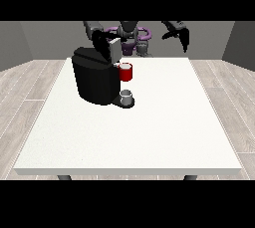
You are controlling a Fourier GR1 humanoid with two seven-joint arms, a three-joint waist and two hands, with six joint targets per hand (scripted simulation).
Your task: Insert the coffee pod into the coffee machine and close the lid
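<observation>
black coffee machine (pixel 94 77) stands far left on the white counter (pixel 149 132); a grey cup sits at its near right foot. the hand at the view's left (pixel 101 43) hovers over the lid (pixel 115 50), nearer; fingers unclear. the hand at the view's right (pixel 182 35) hangs relaxed, holding nothing, well apart.

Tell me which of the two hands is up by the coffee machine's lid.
The hand at the view's left, over the coffee machine; the hand at the view's right hangs clear of it.
</observation>
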